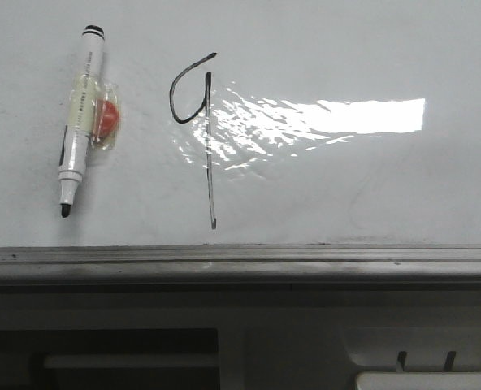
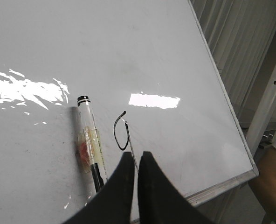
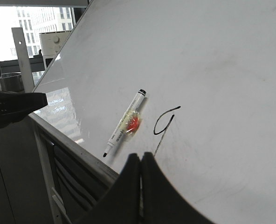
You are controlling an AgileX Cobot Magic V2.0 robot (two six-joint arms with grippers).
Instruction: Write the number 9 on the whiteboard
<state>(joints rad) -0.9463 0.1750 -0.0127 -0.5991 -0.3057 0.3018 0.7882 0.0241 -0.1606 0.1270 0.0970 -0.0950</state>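
The whiteboard (image 1: 346, 49) fills the front view, glossy white with glare. A black number 9 (image 1: 200, 122) is drawn on it, an open loop with a long straight tail. It also shows in the left wrist view (image 2: 121, 135) and the right wrist view (image 3: 165, 122). An uncapped white marker (image 1: 80, 122) with an orange-red blob taped to it is stuck on the board left of the 9, tip down. My left gripper (image 2: 135, 157) is shut and empty, off the board below the 9. My right gripper (image 3: 141, 156) is shut and empty, back from the board.
A grey metal rail (image 1: 240, 264) edges the board's lower side, with grey furniture (image 1: 143, 341) below. In the right wrist view the other arm (image 3: 12, 107) shows at the left, beyond the board's edge. A white post (image 2: 266, 112) stands beside the board.
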